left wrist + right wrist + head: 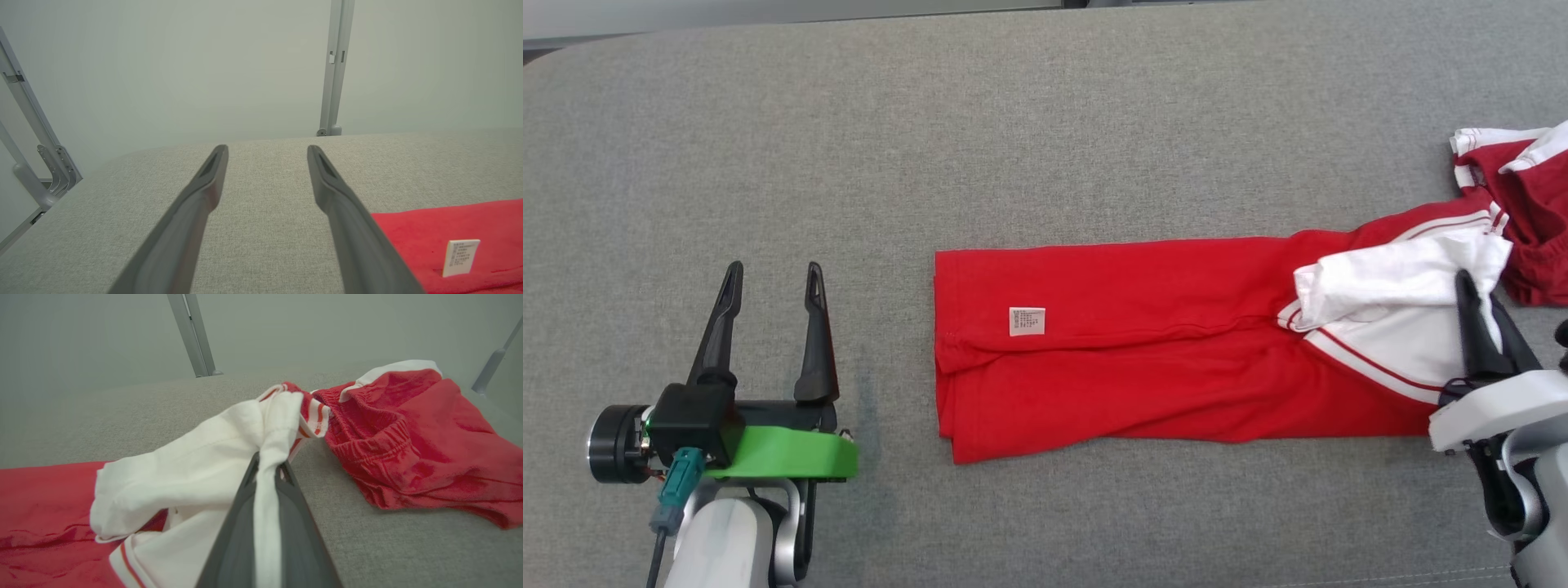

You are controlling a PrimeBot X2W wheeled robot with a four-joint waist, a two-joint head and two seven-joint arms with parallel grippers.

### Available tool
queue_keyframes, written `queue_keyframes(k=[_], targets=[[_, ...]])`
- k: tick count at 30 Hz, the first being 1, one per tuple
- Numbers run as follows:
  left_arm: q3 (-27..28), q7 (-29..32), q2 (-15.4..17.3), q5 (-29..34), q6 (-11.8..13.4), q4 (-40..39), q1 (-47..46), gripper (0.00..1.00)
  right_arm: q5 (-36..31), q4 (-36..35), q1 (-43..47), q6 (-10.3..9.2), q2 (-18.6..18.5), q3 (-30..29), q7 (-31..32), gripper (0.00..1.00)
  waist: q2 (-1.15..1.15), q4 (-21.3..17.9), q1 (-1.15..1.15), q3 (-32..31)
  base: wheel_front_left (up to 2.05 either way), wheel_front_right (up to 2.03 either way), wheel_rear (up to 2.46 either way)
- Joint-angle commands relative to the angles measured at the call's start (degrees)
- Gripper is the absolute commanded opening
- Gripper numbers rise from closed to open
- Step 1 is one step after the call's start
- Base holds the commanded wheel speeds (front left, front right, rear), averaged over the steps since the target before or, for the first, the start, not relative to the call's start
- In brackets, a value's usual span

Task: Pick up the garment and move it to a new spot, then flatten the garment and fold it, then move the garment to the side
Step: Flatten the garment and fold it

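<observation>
Our left hand (774,269) is fully open and empty, near the shirt's hem. Our right hand (265,457) is pinched shut on a white sleeve fold (196,457) of the red shirt (1143,343), which lies in a long strip mid-bench. We judge it light and limp, so grip it at seams or hems. The grey cloth bench (1013,122) may drag it. Red shorts (408,428) lie just beyond, with grey posts (336,65) and a pale wall behind.

The head view looks down on the counter (1045,122); both wrist views skim it low, sharing the garment (1135,351).
</observation>
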Motion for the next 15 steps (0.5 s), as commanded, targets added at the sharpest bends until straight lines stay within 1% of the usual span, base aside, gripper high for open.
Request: queue_keyframes(k=[1,4,7,10,12,14,15], targets=[[0.14,-0.12,0.21,0.23,0.25,0.24,0.55,1.0,-0.59,-1.52,-0.5,-0.08,0.19,1.15,0.11,0.0,0.0,-0.32,0.0,-0.75,0.0,0.0,0.0],[-0.09,-0.12,0.03,0.47,0.14,0.55,0.77,1.0,-2.35,-7.11,-1.55,-0.07,0.89,4.57,2.21,0.0,0.0,-0.33,0.0,-1.81,0.0,0.0,0.0],[-0.4,-0.12,-0.12,0.48,-0.14,0.71,0.89,1.0,-3.6,-12.92,-2.56,-0.07,2.76,8.6,5.74,0.0,0.0,0.0,0.0,-2.56,0.0,0.0,0.0],[-0.65,-0.11,-0.15,0.56,-0.43,0.78,0.84,1.0,-4.23,-17.12,-3.78,-0.07,5.61,13.47,9.29,0.0,0.0,0.68,0.0,-2.99,0.0,0.0,0.0],[-0.83,-0.11,-0.28,0.67,-0.45,0.74,0.7,1.0,-3.94,-18.42,-4.45,-0.07,7.93,16.63,11.11,0.0,0.0,1.33,0.0,-3.08,0.0,0.0,0.0],[-1.07,-0.11,-0.48,0.72,-0.54,0.63,0.59,1.0,-4.33,-17.78,-5.23,-0.07,9.88,19.2,12.49,0.0,0.0,2.07,0.0,-2.93,0.0,0.0,0.0],[-1.39,-0.11,-0.81,0.76,-0.67,0.64,0.42,1.0,-4.29,-16.26,-6.26,-0.08,12.31,21.38,12.81,0.0,0.0,2.93,0.0,-2.73,0.0,0.0,0.0]])
